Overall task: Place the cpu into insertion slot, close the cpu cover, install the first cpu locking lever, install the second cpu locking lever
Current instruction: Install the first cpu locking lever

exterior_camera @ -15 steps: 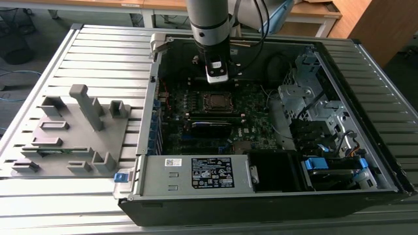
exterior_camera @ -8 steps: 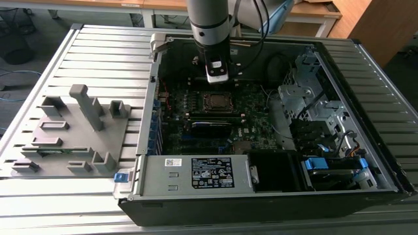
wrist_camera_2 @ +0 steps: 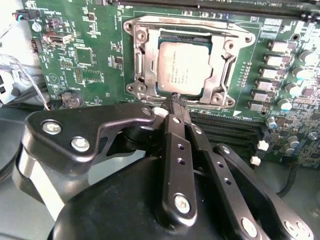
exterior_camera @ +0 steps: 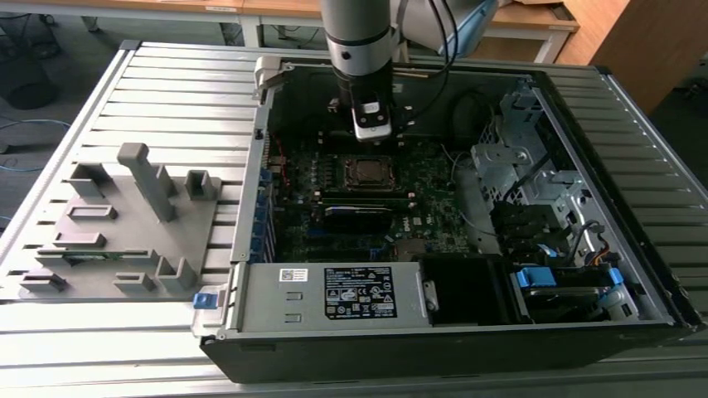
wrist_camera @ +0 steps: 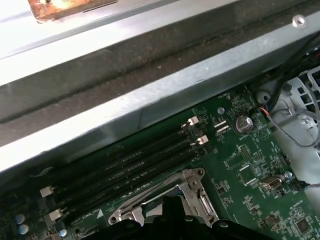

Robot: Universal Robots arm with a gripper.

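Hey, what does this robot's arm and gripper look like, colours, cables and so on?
The arm is a silver-grey tube ending in a black wrist section with a white block beneath, and dark cables hang beside it. In the second wrist view the gripper is matte black: rounded housing, flat linkage bars, silver screw heads and narrow tapering fingers.

Grey tubular arm with black linkage gripper studded with silver screws.

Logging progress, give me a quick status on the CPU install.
Pincer shut, tips at the socket's edge. CPU seated in the slot, cover down around it. Nothing in the way.
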